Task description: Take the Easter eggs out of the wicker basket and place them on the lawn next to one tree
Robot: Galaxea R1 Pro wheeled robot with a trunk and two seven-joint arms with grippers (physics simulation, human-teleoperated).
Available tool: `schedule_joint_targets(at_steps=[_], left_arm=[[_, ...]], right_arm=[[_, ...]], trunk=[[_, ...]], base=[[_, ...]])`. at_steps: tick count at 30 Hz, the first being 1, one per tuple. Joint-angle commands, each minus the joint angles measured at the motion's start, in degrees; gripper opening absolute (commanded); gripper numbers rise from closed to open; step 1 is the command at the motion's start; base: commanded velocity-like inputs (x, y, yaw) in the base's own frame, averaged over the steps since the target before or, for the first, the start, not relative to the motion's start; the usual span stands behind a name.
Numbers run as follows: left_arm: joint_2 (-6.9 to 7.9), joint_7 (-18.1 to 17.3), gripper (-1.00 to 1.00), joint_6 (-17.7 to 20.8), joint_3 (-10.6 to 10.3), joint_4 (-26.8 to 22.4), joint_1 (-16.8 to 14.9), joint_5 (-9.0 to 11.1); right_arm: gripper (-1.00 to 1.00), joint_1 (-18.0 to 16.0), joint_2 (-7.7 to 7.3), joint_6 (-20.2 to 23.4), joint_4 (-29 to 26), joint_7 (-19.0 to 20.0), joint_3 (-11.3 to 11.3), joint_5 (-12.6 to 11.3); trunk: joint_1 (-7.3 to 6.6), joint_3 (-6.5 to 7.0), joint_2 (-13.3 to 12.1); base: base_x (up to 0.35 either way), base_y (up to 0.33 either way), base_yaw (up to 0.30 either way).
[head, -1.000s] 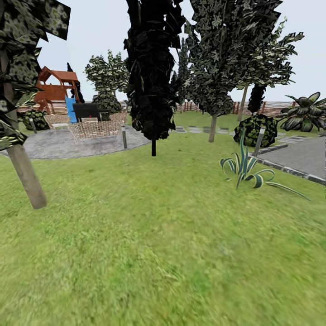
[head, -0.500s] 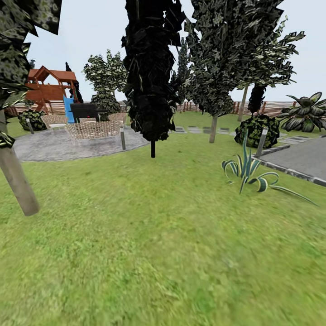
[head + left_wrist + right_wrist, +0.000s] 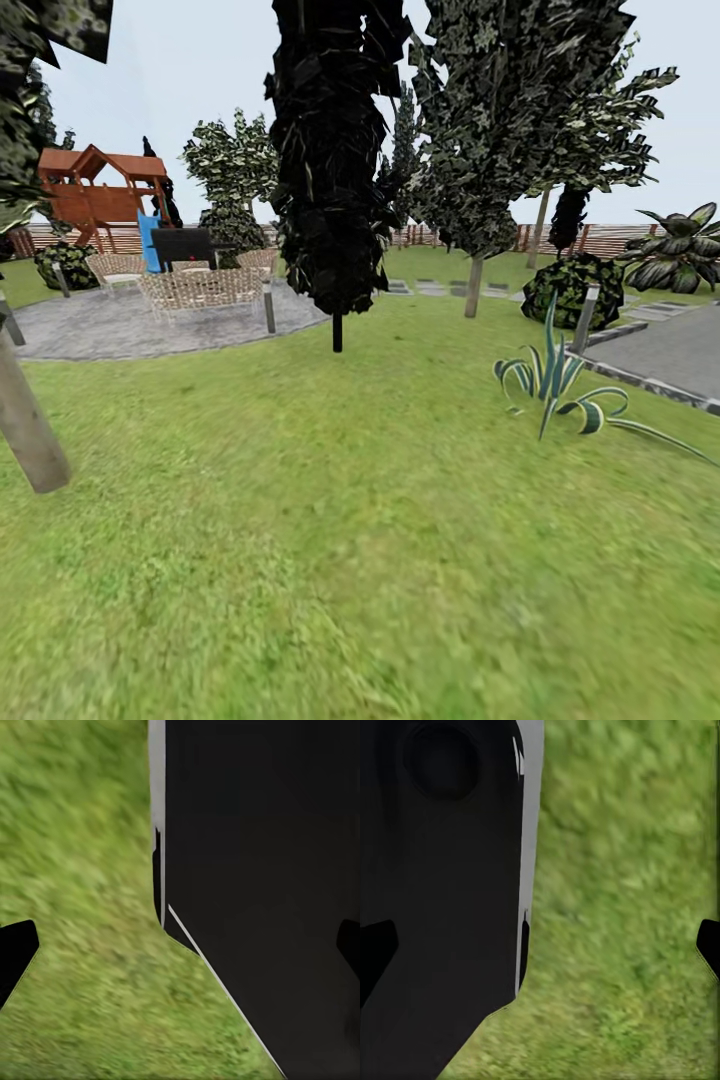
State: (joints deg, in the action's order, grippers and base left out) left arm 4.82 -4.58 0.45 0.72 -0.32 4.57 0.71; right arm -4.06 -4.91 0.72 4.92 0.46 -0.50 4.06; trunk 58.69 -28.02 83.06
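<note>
Our left claw (image 3: 180,945) hangs beside our dark body with its tips wide apart and nothing between them; the right claw (image 3: 540,945) hangs the same way, apart and empty. Under both lies the lawn (image 3: 330,560). We are driving, and we judge the basket and eggs are yet to be found, so we should turn slowly and scan the grass. A grey trunk (image 3: 25,425) stands near left, a dark tree (image 3: 335,170) ahead. An agave (image 3: 560,385) on the right and the lamp post (image 3: 269,305) by the far patio (image 3: 120,325) are worth steering around.
</note>
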Motion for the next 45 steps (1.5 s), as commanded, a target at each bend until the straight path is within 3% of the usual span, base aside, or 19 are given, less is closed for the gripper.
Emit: schedule_joint_targets(at_steps=[1,22,45], left_arm=[[0.01,-0.21,1.00,0.06,0.08,-0.03,0.00,0.08],[0.01,-0.18,1.00,-0.15,0.08,-0.03,0.00,0.11],[0.01,-0.25,1.00,-0.01,0.06,-0.03,0.00,0.08]], right_arm=[[1.00,-0.07,-0.01,0.08,0.09,0.04,-0.03,0.42],[1.00,-0.05,-0.01,0.08,0.09,0.06,-0.03,0.50],[1.00,-0.04,0.08,-0.01,0.11,0.14,-0.03,0.34]], trunk=[[0.03,-0.04,0.02],[0.03,-0.04,0.02],[0.03,-0.04,0.02]], base=[[0.338,0.000,0.000],[0.338,0.053,-0.008],[0.338,0.127,-0.285]])
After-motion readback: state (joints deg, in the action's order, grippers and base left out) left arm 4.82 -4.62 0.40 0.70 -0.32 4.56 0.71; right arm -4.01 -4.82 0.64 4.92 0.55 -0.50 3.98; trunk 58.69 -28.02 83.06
